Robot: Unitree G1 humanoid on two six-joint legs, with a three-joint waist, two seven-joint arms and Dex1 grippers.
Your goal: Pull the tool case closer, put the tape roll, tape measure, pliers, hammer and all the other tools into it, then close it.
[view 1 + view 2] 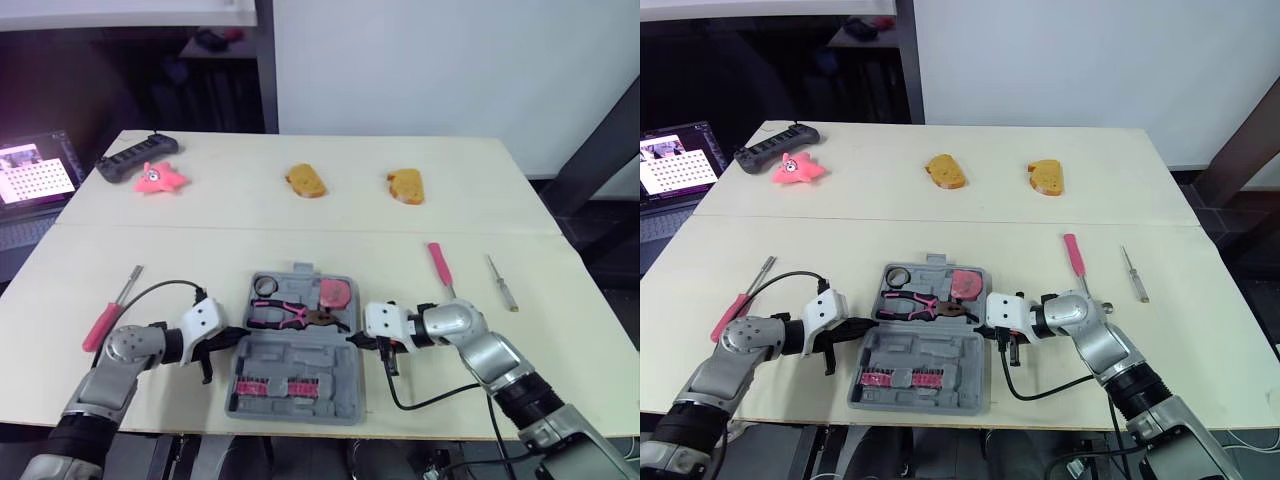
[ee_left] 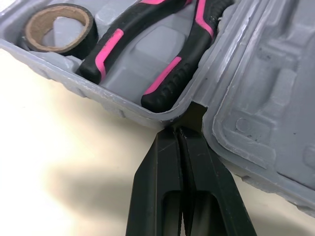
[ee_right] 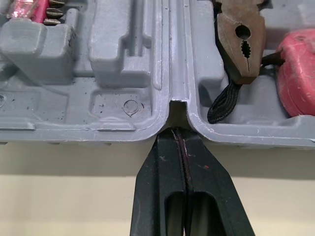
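- At near edge of table [image 1: 570,330]: open tool case [image 1: 300,352] holds tape roll [image 1: 266,287], pliers [image 1: 290,316], tape measure [image 1: 334,293].
- Left gripper [image 1: 236,340], right gripper [image 1: 357,340]: fingers pressed together, tips at hinge notches [image 3: 177,105].
- Drag both sides evenly, else case skews.

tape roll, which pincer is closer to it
Left. The left pincer meets the left edge of the tool case near the tape roll; the right pincer is at the opposite edge.
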